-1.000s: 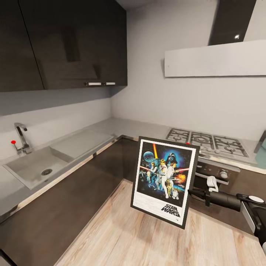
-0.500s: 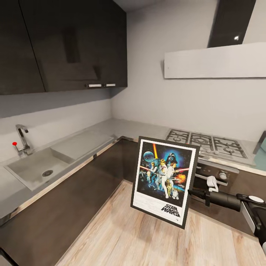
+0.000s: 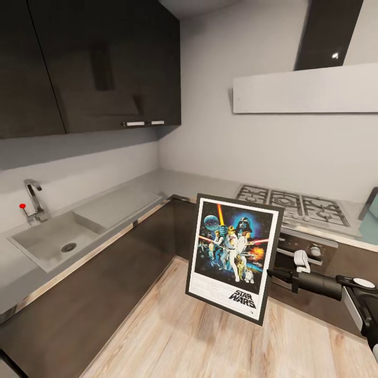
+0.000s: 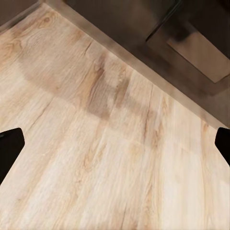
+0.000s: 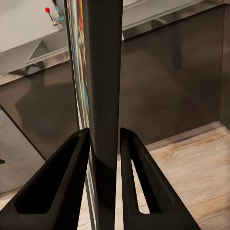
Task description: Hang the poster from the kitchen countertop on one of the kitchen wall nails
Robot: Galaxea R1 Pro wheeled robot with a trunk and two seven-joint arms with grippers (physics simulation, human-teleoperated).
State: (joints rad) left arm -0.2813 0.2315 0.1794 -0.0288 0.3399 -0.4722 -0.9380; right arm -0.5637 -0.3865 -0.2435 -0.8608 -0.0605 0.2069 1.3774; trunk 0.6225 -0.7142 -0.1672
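Step now: the poster (image 3: 232,258) is already picked up and held in the air over the wood floor (image 3: 199,336), in front of the dark cabinets; I think this is the carrying part, on the way to a wall
Where the poster is: near the middle of the head view, a bit toward 5 o'clock, standing up and leaning a little, picture side facing the camera
Right pincer (image 3: 274,273): comes in from 4 o'clock and is clamped on the poster's right edge; in the right wrist view the two dark fingers (image 5: 57,187) squeeze the thin frame edge (image 5: 103,96) between them
Left pincer (image 4: 115,143): its two dark tips sit far apart at the sides of the left wrist view, with nothing between them, just floor below
Next move: a nail has to be found first; I can't spot one on the pale wall (image 3: 220,142), it may be too tiny to see; then the poster must go up high and flat to the wall so its top catches the nail
Things around: the grey bench (image 3: 157,184) runs round the corner, with a sink (image 3: 47,241) and tap (image 3: 34,197) at 9 o'clock and a gas hob (image 3: 294,202) at 3 o'clock
In the way: the dark wall cupboards (image 3: 89,63) at 11 o'clock and the hood (image 3: 304,89) at 1 o'clock take up lots of wall; the bench keeps the robot back, so reaching may be hard
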